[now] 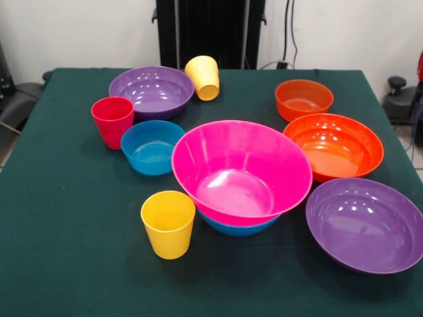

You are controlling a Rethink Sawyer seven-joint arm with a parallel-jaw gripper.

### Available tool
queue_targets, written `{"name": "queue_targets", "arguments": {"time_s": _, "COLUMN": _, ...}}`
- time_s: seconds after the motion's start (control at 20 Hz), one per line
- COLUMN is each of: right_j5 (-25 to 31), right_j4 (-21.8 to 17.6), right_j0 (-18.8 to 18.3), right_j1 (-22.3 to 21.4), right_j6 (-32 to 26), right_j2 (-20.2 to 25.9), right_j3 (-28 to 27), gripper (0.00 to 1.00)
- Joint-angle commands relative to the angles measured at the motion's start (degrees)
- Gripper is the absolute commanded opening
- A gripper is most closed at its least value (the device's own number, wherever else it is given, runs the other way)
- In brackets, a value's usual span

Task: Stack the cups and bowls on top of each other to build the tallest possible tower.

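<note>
1. Yellow cup [168,223] stood upright nearest camera on desk [66,264].
2. Gripper was out of frame, state unknown.
3. Pink bowl [241,170] sat tilted in mostly hidden blue bowl [239,228], mid-desk.
4. Purple bowl [365,224] was clipped at right edge.

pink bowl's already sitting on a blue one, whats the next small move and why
Probably fetch the large orange bowl and set it in the pink bowl, which already rests tilted on a blue bowl: it stands nearest and looks narrower.

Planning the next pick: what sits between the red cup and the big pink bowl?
In the front view, a small blue bowl sits between the red cup and the pink bowl.
</note>
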Motion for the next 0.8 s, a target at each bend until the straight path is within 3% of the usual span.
{"name": "queue_targets", "arguments": {"time_s": 0.05, "right_j5": 3.66, "right_j4": -1.20, "right_j0": -3.11, "right_j1": 1.42, "right_j6": 5.56, "right_j2": 3.81, "right_j3": 3.38, "gripper": 1.00}}
{"name": "queue_targets", "arguments": {"time_s": 0.8, "right_j5": 0.05, "right_j4": -2.03, "right_j0": -5.78, "right_j1": 1.33, "right_j6": 3.75, "right_j2": 6.20, "right_j3": 4.93, "gripper": 1.00}}
